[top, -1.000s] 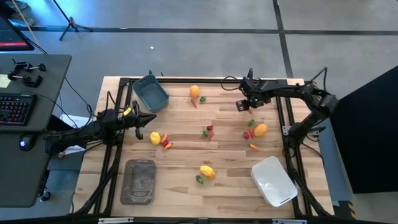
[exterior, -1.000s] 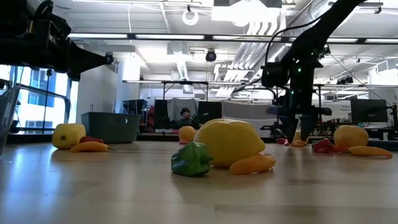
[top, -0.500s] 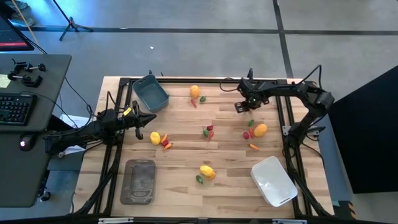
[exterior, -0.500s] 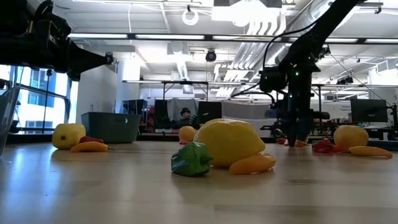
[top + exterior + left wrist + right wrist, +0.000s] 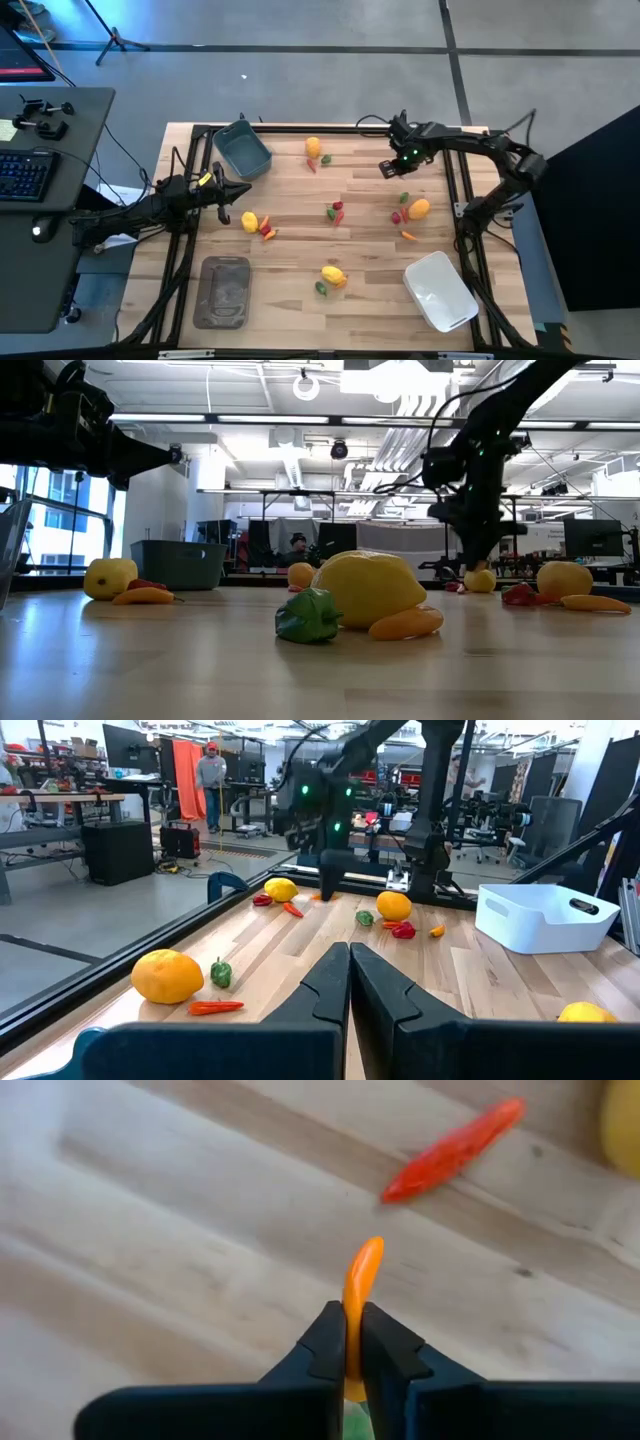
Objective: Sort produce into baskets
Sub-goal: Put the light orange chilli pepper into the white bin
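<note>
The right gripper (image 5: 350, 1342) is clenched on a thin orange stick (image 5: 357, 1295), which pokes out beyond its fingertips above the wooden table (image 5: 370, 220); in the high view this gripper (image 5: 399, 167) sits near the table's far right side; a red pepper (image 5: 455, 1148) lies on the boards beyond the held stick; the left gripper (image 5: 349, 960) is closed with nothing in it, waiting at the table's left side just beside a yellow lemon (image 5: 249, 221); the blue-grey tub (image 5: 242, 150) stands at the far left corner, the grey tray (image 5: 224, 292) at the near left, the white tub (image 5: 440, 291) at the near right; other produce lies scattered between them.
</note>
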